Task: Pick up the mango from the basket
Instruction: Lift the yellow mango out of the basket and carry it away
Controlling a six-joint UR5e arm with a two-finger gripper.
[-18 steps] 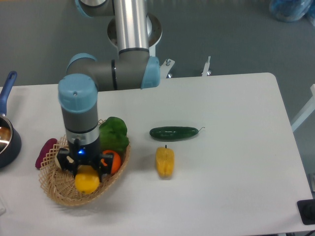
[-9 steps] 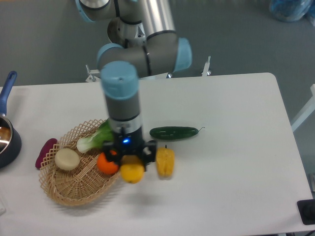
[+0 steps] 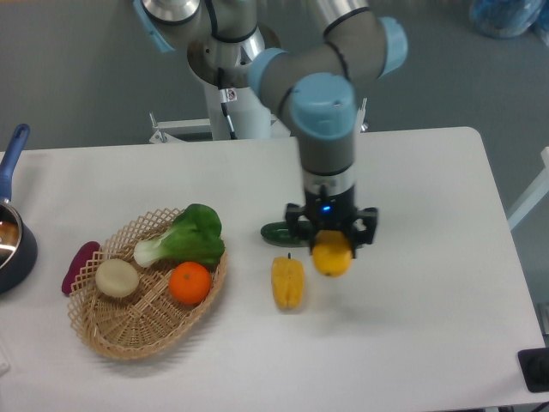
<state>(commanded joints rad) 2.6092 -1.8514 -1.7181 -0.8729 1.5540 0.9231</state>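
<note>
The yellow mango (image 3: 332, 257) hangs above the table right of centre, with my gripper (image 3: 331, 242) shut on it. It is well clear of the wicker basket (image 3: 111, 330), which sits at the left front. The basket holds a green leafy vegetable (image 3: 184, 239), an orange (image 3: 190, 282) and a pale round onion (image 3: 117, 277). The arm comes down from the back and hides the top of the mango.
A yellow bell pepper (image 3: 287, 281) lies just left of the held mango. A dark green cucumber (image 3: 276, 233) lies behind it, partly hidden by the gripper. A purple eggplant (image 3: 79, 265) rests left of the basket, and a dark pot (image 3: 12, 243) stands at the left edge.
The gripper has lifted the mango out of the basket and carried it to the right, past the bell pepper. The vegetables left in the basket are now uncovered.
</note>
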